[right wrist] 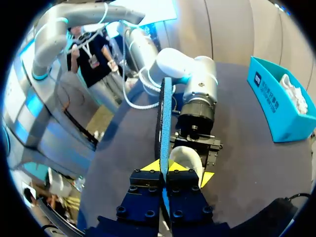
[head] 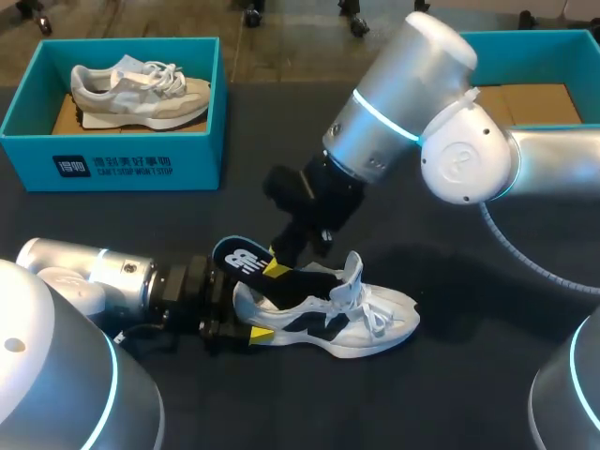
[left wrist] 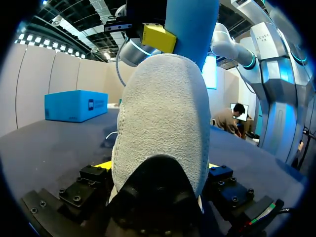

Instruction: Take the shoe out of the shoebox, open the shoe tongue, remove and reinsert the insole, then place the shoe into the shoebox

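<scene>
I note a black logo block and two lines of black lettering on the shoebox point(head: 112, 167) front wall. The insole point(head: 242, 258) carries a white logo.

Pale shoe heel point(left wrist: 163, 123) between the fingers point(left wrist: 102, 165), blue insole point(left wrist: 192, 24) above

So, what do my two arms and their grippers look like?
The left arm and right arm are silver-grey rounded tubes with white joint caps and thin cyan light rings. A grey ribbed cable loops beside the right one. The left gripper and right gripper are black bolted blocks with bright yellow fingertips.
</scene>
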`<state>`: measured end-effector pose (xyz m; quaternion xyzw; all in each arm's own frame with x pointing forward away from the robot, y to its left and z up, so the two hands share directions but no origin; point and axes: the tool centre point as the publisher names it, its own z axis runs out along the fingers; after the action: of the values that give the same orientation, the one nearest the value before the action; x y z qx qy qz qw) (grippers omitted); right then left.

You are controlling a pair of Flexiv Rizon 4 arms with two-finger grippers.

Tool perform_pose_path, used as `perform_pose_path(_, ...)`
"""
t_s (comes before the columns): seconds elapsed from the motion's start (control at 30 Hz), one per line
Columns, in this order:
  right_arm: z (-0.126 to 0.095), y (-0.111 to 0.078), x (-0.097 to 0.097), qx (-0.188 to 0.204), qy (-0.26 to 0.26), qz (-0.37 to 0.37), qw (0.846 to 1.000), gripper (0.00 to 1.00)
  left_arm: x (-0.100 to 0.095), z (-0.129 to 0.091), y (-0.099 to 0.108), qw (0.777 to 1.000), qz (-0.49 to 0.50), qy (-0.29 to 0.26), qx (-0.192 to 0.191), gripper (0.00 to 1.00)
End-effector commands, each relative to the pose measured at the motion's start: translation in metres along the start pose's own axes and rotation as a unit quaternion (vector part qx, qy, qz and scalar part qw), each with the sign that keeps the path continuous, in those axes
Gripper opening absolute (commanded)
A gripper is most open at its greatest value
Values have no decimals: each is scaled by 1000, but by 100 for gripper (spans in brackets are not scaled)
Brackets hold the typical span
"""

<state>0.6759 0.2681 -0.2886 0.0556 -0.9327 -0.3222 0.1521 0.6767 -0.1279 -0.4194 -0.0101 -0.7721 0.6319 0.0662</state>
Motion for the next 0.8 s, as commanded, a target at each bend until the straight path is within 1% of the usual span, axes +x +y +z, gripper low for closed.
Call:
perform_pose_path(0.03, 7, 19, -15, 5, 6, 8, 1000, 0, 1, 0, 0, 1000, 0, -1, 0, 0)
perform_pose_path(0.1, 3, 22, -15, 5, 5, 9, 1000, 0, 1, 0, 0, 1000, 0, -1, 0, 0)
perform_pose_path(0.13, -12, 36, -14, -6, 2, 7, 1000, 0, 1, 0, 0, 1000, 0, -1, 0, 0)
perform_pose_path(0.2, -25, 45, -11, -31, 10, -6, 999, 0, 1, 0, 0, 1000, 0, -1, 0, 0)
perform_pose_path(0.23, -25, 45, -11, -31, 10, -6, 999, 0, 1, 0, 0, 1000, 0, -1, 0, 0)
perform_pose_path(0.27, -43, 57, -5, -54, 8, 6, 999, 0, 1, 0, 0, 1000, 0, -1, 0, 0)
perform_pose_path(0.3, -48, 59, -3, -65, 7, 14, 998, 0, 1, 0, 0, 1000, 0, -1, 0, 0)
perform_pose_path(0.7, -48, 59, -3, -65, 7, 14, 998, 0, 1, 0, 0, 1000, 0, -1, 0, 0)
perform_pose_path(0.73, -52, 63, -2, -74, 10, 4, 997, 0, 1, 0, 0, 1000, 0, -1, 0, 0)
perform_pose_path(0.8, -63, 69, 5, -79, 2, -2, 997, 0, 1, 0, 0, 1000, 0, -1, 0, 0)
